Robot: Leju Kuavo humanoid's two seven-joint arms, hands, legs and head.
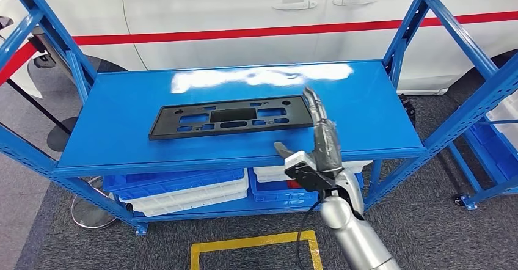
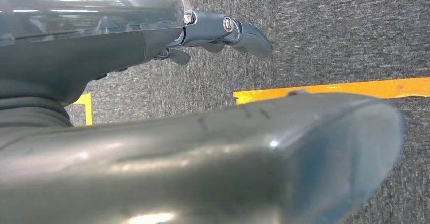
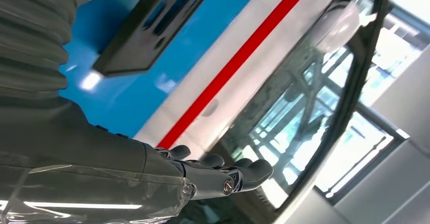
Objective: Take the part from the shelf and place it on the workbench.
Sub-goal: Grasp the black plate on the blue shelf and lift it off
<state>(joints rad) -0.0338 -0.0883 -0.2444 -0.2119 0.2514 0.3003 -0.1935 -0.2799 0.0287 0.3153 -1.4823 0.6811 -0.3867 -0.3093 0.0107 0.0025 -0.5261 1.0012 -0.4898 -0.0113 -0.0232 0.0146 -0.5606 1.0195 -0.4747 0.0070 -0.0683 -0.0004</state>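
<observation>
Right hand: right hand raised over the front right of the shelf top, fingers straight and apart, holding nothing; its fingers overlap the part's right end, contact unclear.
Left hand: left hand hangs over grey carpet, thumb blocking much; fingers loosely extended, empty.
Part: black plate frame flat mid-shelf.
Hidden: white car cut off above.

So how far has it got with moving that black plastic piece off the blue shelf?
Nothing looks done yet: the black part lies flat on the blue shelf. In hand: the right hand is raised beside the part's right end, fingers straight, holding nothing. The left hand hangs over the floor. Gripping, lifting and carrying to the workbench remain.
</observation>
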